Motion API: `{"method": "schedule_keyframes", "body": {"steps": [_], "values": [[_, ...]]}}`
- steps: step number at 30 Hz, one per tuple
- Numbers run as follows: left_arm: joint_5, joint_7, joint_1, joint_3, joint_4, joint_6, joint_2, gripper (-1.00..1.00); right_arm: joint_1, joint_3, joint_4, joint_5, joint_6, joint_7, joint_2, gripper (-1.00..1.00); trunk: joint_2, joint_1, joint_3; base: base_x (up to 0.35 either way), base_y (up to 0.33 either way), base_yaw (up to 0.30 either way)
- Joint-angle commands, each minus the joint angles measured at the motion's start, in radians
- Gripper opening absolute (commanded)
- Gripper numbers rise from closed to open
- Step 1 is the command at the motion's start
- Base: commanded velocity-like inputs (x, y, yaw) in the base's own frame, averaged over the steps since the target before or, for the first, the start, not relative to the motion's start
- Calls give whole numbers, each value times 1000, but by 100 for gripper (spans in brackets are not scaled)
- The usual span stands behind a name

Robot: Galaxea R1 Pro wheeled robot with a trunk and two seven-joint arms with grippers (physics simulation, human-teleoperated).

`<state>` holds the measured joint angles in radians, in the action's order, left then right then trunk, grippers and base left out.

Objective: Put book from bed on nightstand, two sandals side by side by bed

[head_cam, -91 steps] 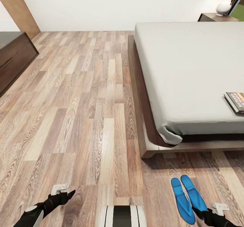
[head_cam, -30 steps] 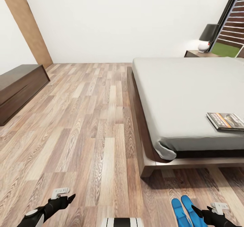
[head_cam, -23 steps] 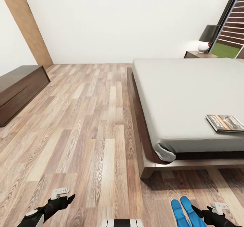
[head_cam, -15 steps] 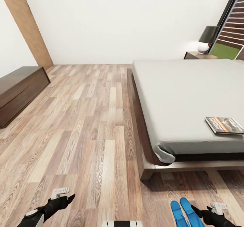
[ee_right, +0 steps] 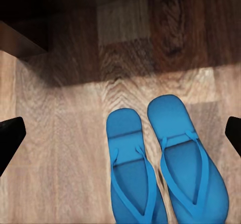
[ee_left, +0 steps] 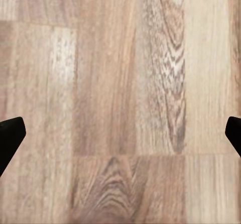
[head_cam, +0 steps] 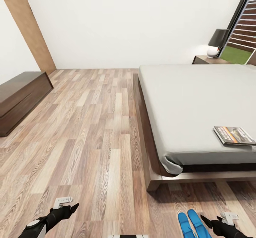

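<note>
The bed (head_cam: 192, 99), pale grey mattress on a dark wooden frame, takes up the right of the head view. The book (head_cam: 234, 135) lies flat near its foot edge at far right. A nightstand (head_cam: 208, 59) stands beyond the bed's far corner. The two blue sandals (head_cam: 190, 224) lie side by side on the floor just off the bed's foot; in the right wrist view they show as one sandal (ee_right: 131, 179) beside the other (ee_right: 188, 158). My right gripper (head_cam: 205, 219) (ee_right: 120, 136) hangs open above them, touching neither. My left gripper (head_cam: 74, 207) (ee_left: 120, 136) is open over bare floor.
A long dark brown bench (head_cam: 21, 96) stands along the left wall. A black-shaded lamp (head_cam: 217, 41) sits on the nightstand, with a dark-framed window (head_cam: 245, 28) behind it. A wooden panel (head_cam: 30, 28) leans up the far left wall. Wood-plank floor (head_cam: 99, 124) stretches left of the bed.
The whole picture has shifted: the camera now looks higher, showing more wall and window, with the sandals lower in view. Both grippers hold the same pose and stay open.
</note>
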<state>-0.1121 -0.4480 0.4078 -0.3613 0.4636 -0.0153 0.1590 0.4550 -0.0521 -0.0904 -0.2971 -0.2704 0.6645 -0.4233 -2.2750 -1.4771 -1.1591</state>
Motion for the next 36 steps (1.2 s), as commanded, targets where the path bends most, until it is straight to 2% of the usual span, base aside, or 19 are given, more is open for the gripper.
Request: {"method": "schedule_keyframes", "body": {"steps": [1, 36], "values": [[-11, -8, 0, -8, 1, -2, -1, 100, 1, -5, 1, 0, -1, 6, 0, 100, 7, 4, 3, 0, 0, 0], [-11, -8, 1, -8, 1, -2, 0, 100, 1, -5, 1, 1, -1, 6, 1, 100, 252, 138, 112, 0, 0, 0]]}}
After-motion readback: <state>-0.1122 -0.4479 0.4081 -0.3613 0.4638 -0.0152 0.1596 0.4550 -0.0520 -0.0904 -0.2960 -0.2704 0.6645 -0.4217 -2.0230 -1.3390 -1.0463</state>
